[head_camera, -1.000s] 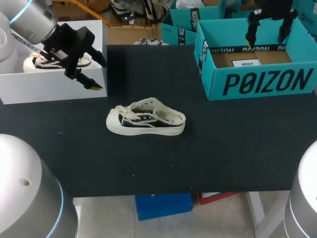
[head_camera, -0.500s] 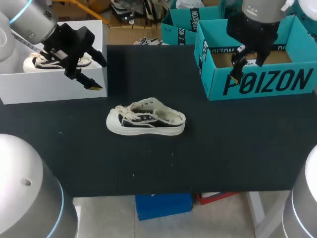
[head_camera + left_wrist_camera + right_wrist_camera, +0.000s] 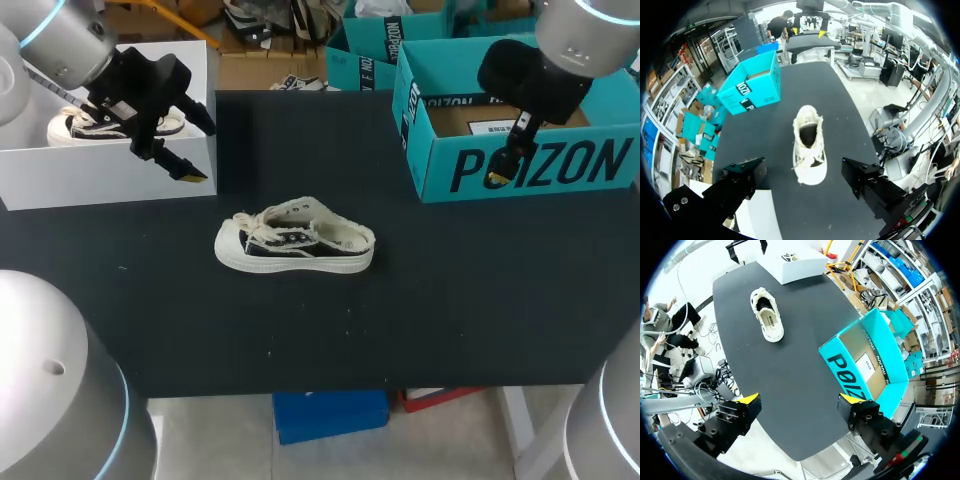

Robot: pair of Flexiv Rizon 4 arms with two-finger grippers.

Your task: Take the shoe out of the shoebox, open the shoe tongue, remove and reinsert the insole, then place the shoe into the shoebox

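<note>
1 shoe [image 3: 295, 245] on table [image 3: 450, 310], black-lettered teal shoebox [image 3: 592, 160]

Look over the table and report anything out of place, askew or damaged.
Nothing stands out. The shoe sits upright on its sole, laces loose, on the table, outside the open teal shoebox, which stands level at far right. A second shoe lies inside the white box at far left. No spill or damage shows.

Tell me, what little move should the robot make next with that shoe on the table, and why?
Probably bring the right arm toward the shoe, to start on the tongue. The shoe lies on the black table, already out of the teal shoebox, heel toward that arm, whose jaws stand open and empty.
</note>
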